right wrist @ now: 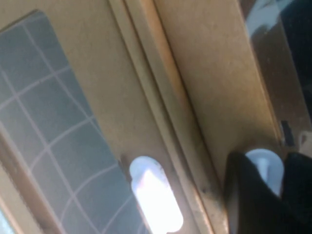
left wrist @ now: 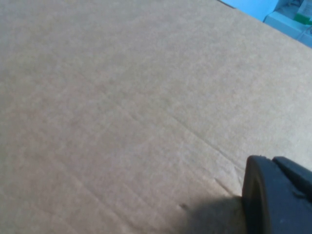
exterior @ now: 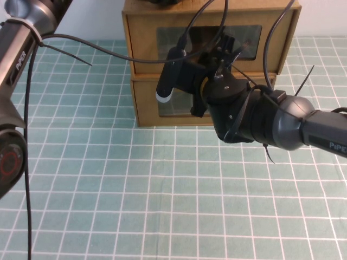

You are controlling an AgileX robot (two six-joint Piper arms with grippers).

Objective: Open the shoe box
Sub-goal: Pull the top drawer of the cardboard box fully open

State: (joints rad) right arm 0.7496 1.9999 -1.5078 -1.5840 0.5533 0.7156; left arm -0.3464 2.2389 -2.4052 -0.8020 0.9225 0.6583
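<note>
The right arm's wrist [exterior: 260, 116] fills the foreground, hiding part of the upper shoe box [exterior: 143, 49]. It is stacked on a second box [exterior: 146, 105] far across the table [exterior: 108, 189], with its long windowed front facing the robot and its top cut off. Only the right wrist view shows the right gripper [exterior: 225, 46] clamped on its white knob [right wrist: 263, 163]. The left gripper [left wrist: 275, 195] sits against plain cardboard, and I cannot tell its state.

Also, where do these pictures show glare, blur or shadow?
Right wrist view: blurred, glare on the free knob; right gripper closed on the other knob. Left wrist view: soft cardboard, left gripper a dark blur over it, casting shadow. High view: sharp, evenly lit.
</note>
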